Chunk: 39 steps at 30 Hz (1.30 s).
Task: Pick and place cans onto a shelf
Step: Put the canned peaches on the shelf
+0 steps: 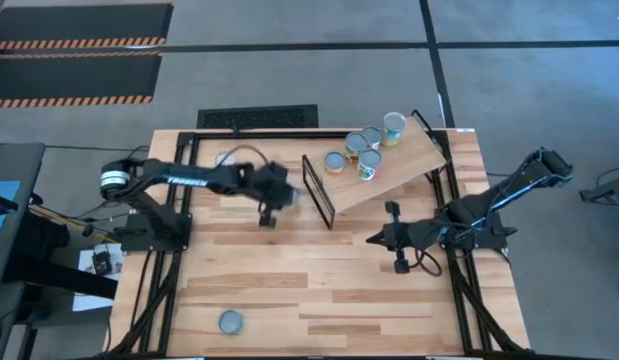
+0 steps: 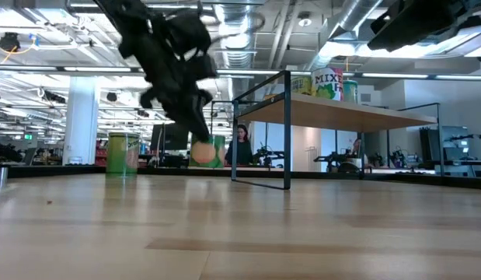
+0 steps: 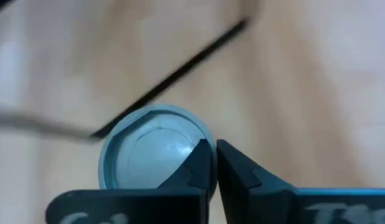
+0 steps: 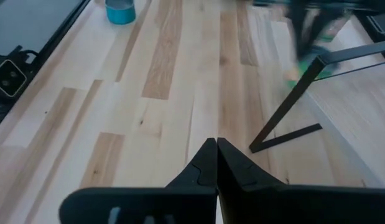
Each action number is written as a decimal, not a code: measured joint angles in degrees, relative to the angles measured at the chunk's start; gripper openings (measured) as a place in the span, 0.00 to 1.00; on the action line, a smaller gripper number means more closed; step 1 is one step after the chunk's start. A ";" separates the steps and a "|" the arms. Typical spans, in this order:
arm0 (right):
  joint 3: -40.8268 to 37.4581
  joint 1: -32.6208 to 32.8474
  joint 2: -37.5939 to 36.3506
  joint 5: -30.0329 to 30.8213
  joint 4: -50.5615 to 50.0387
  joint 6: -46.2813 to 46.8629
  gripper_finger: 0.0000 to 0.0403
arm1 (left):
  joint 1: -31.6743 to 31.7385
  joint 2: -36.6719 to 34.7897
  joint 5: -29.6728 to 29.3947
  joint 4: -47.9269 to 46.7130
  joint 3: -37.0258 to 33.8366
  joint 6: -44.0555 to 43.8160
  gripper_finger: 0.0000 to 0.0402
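The shelf [image 1: 414,158], a light wood board with a black frame [image 1: 317,190] at its left end, carries several cans [image 1: 367,150]. My left gripper [image 3: 214,146] is shut just left of the frame, slanting down over a green-labelled can [image 2: 207,154] that it holds by the rim; the can's grey top [image 3: 148,155] shows beside the fingertips. My right gripper [image 4: 215,142] hangs shut above bare table right of centre. Another can [image 1: 230,321] stands near the front edge, and a green one [image 2: 122,153] at the far left. My left gripper has its shut fingers [image 3: 201,165] over the rim of the can's grey top [image 3: 183,146], coming from above at a slant.
The shelf stands on thin black legs [image 2: 287,132] with open room under it. Black frame rails [image 1: 154,290] run along the table's left and right edges. Bare planks [image 1: 319,290] fill the middle and front of the table.
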 joint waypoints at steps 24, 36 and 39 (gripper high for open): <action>0.00 12.73 0.02 8.03 4.13 3.67 0.03 | -22.77 18.86 -9.60 12.82 14.20 -18.01 0.00; 0.00 12.65 0.02 7.99 5.38 4.50 0.04 | -20.75 19.62 -8.62 12.13 16.37 -16.81 0.10; 0.00 12.65 0.02 7.65 5.49 4.55 0.05 | -21.19 19.62 -8.42 8.45 17.83 -16.79 0.17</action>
